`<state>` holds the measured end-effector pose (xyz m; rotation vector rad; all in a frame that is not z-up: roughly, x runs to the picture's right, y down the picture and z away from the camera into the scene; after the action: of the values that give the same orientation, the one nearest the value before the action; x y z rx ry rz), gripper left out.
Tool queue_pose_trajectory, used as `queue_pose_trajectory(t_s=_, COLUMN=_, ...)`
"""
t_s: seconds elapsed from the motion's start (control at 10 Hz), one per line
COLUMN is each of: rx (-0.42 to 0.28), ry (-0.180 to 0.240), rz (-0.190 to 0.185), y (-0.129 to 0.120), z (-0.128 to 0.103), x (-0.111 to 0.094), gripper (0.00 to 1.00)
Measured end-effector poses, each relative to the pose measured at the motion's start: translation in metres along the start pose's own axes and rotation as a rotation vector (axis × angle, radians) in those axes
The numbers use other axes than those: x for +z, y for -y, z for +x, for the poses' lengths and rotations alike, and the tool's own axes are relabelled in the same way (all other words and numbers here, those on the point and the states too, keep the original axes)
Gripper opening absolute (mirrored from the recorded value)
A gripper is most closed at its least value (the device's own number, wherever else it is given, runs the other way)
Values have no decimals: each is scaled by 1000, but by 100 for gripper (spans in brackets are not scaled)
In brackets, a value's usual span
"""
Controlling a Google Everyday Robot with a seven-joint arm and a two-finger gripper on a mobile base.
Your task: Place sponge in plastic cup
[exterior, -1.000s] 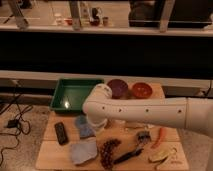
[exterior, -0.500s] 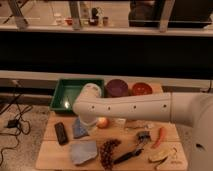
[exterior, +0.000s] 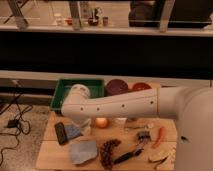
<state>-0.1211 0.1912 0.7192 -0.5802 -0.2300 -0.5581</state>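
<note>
The sponge is a small blue block held above the wooden table, left of centre, beside a black remote. My white arm reaches from the right across the table. Its rounded end hangs just above and behind the sponge. My gripper is partly hidden behind that rounded end and is shut; it holds the sponge. The plastic cup is out of view, possibly behind the arm.
A green tray, a dark purple bowl and a red dish sit at the back. An orange fruit, a grey-blue slab, grapes, a brush and a red pepper lie in front.
The arm has swung left and toward the camera, so it now covers less of the table's middle. The sponge has moved left with the gripper.
</note>
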Motion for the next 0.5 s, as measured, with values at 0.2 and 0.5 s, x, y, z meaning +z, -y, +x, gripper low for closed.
queue_pose_trajectory(t_s=0.2, rx=-6, ry=-5, rz=1, y=6, z=-4, x=1, gripper=8)
queue_pose_trajectory(t_s=0.5, rx=1, ry=-19, rz=14, y=28, z=-2, x=0, gripper=8)
